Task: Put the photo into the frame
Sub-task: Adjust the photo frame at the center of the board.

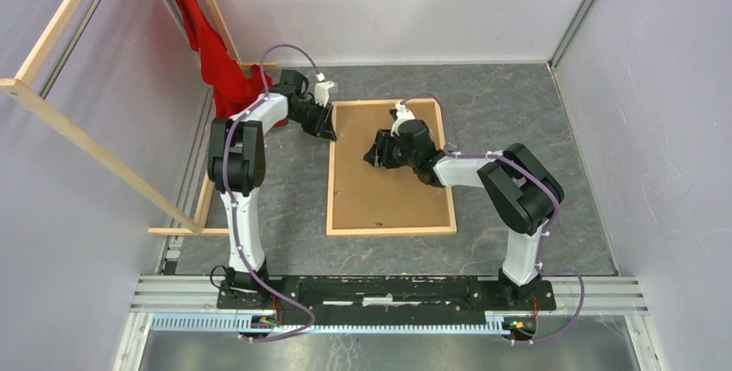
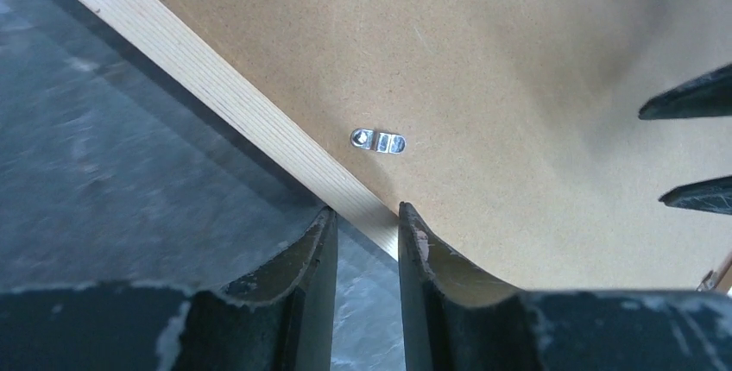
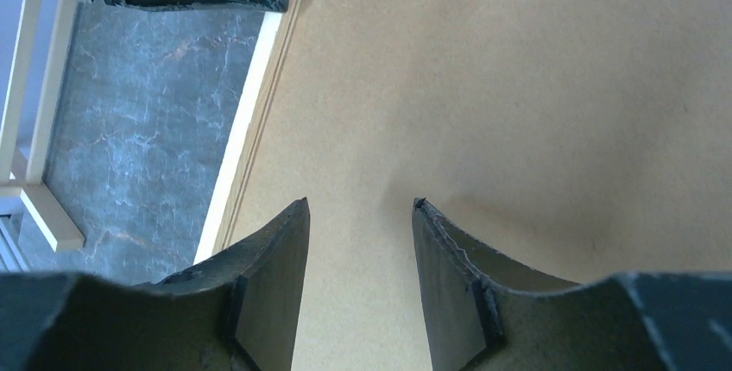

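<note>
I'm seeing the left hand [image 2: 362,211] closed on the upper-left edge of the frame [image 1: 388,231], lying mid-picture on the tabletop [image 1: 518,112]; the right hand [image 3: 358,207] is hanging spread over the backing panel [image 1: 380,190]. The photo isn't showing. I'm fearing a snag on that edge dragging the frame askew.

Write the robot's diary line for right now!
left gripper closed on frame edge | right gripper open over backing panel | photo not visible

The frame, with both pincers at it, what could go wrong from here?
The left pincer is closed on the rail of the frame beside the metal clip; a stray move could shove the frame. The right pincer, open above the backing panel, might press it askew. No photo is visible.
</note>
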You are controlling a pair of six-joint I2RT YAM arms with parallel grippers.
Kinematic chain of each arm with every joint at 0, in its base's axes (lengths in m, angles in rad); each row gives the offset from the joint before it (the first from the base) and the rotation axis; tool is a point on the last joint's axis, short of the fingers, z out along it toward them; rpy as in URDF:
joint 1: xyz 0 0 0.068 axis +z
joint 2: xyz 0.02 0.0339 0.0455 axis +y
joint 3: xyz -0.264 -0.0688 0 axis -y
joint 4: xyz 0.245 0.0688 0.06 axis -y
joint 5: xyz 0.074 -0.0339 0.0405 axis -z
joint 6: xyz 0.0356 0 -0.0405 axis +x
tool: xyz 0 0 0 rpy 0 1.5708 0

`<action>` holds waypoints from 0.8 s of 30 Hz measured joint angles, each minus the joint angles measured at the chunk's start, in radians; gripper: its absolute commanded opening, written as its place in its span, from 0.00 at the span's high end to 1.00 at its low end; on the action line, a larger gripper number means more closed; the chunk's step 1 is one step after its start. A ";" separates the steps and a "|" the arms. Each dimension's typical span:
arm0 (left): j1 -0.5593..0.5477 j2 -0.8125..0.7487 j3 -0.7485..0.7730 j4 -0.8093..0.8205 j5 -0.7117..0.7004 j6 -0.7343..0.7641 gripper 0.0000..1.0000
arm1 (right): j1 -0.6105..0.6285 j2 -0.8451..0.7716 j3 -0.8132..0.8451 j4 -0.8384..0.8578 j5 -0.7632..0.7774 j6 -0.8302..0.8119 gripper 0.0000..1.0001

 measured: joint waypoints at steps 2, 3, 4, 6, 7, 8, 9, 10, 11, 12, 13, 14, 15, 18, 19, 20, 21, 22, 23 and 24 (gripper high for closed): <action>-0.021 -0.012 -0.024 0.002 0.018 0.018 0.79 | 0.000 -0.019 -0.029 0.008 -0.002 0.000 0.46; -0.032 -0.019 -0.037 0.002 0.026 0.024 0.79 | 0.000 -0.031 -0.046 0.013 -0.003 0.000 0.46; -0.046 -0.029 -0.056 0.002 0.039 0.036 0.79 | 0.000 -0.041 -0.059 0.014 -0.002 0.001 0.46; -0.077 -0.052 -0.096 -0.009 0.067 0.066 0.79 | -0.001 -0.061 -0.087 0.024 -0.002 0.002 0.46; -0.089 -0.059 -0.107 -0.019 0.075 0.080 0.80 | -0.002 -0.065 -0.094 0.029 -0.002 0.002 0.46; -0.105 -0.066 -0.117 -0.036 0.090 0.100 0.79 | -0.003 -0.070 -0.102 0.034 -0.002 0.005 0.46; -0.115 -0.068 -0.123 -0.050 0.100 0.113 0.78 | -0.003 -0.071 -0.105 0.037 -0.002 0.005 0.46; -0.125 -0.069 -0.127 -0.068 0.114 0.126 0.77 | -0.003 -0.072 -0.106 0.042 -0.002 0.008 0.46; -0.131 -0.071 -0.133 -0.083 0.127 0.137 0.76 | -0.004 -0.072 -0.106 0.043 -0.002 0.008 0.46; -0.135 -0.073 -0.138 -0.092 0.137 0.144 0.75 | -0.005 -0.072 -0.106 0.045 -0.002 0.009 0.46; -0.138 -0.077 -0.144 -0.107 0.143 0.151 0.74 | -0.005 -0.071 -0.105 0.048 -0.002 0.009 0.46; -0.138 -0.082 -0.153 -0.115 0.146 0.153 0.73 | -0.005 -0.071 -0.101 0.050 -0.003 0.009 0.46; -0.138 -0.087 -0.159 -0.124 0.146 0.153 0.72 | -0.005 -0.069 -0.095 0.049 -0.003 0.010 0.46; -0.128 -0.095 -0.172 -0.122 0.142 0.143 0.71 | -0.005 -0.050 -0.060 0.051 -0.007 0.009 0.46; -0.123 -0.095 -0.174 -0.117 0.139 0.135 0.71 | -0.005 -0.040 -0.044 0.051 -0.008 0.009 0.46; -0.119 -0.095 -0.177 -0.108 0.139 0.124 0.71 | -0.005 -0.031 -0.032 0.050 -0.009 0.008 0.46; -0.116 -0.095 -0.179 -0.099 0.139 0.112 0.71 | -0.005 -0.022 -0.021 0.050 -0.010 0.008 0.46; -0.115 -0.095 -0.180 -0.093 0.139 0.105 0.70 | -0.005 -0.013 -0.011 0.049 -0.011 0.008 0.46; -0.113 -0.095 -0.183 -0.084 0.140 0.087 0.70 | -0.005 -0.002 0.000 0.048 -0.014 0.007 0.46; -0.110 -0.095 -0.183 -0.079 0.140 0.082 0.69 | -0.005 0.009 0.009 0.045 -0.018 0.006 0.46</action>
